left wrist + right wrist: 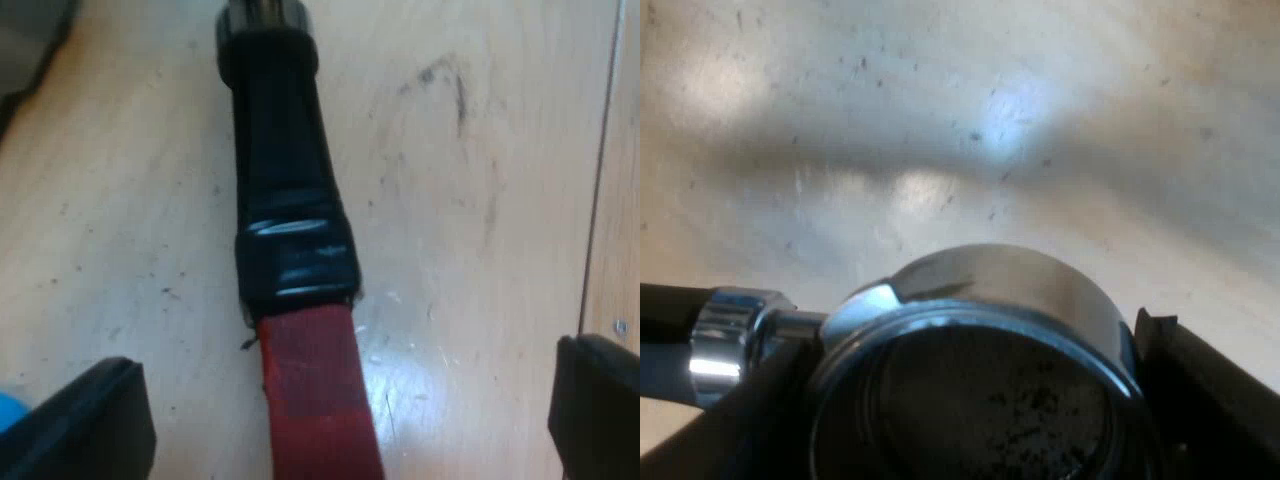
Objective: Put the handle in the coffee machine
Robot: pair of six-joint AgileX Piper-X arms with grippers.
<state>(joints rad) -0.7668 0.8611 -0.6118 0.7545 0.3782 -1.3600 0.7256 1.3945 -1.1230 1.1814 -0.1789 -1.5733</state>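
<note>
The metal holder's dark handle (285,190) runs lengthwise over the wooden tabletop and ends in red (315,400). My left gripper (350,365) is open, one black finger (85,420) on each side of the red end and well apart from it. In the right wrist view the holder's round metal basket (990,300), with dark coffee specks inside, sits between the fingers (1205,385) of my right gripper (975,400), which press against its sides. The chrome collar (725,335) joins the basket to the handle.
The pale wooden tabletop (940,120) lies under the holder. A seam between boards (600,170) runs near one left finger. A small blue object (10,410) peeks out beside the other left finger, and a grey shape (30,40) lies beyond the handle's far end.
</note>
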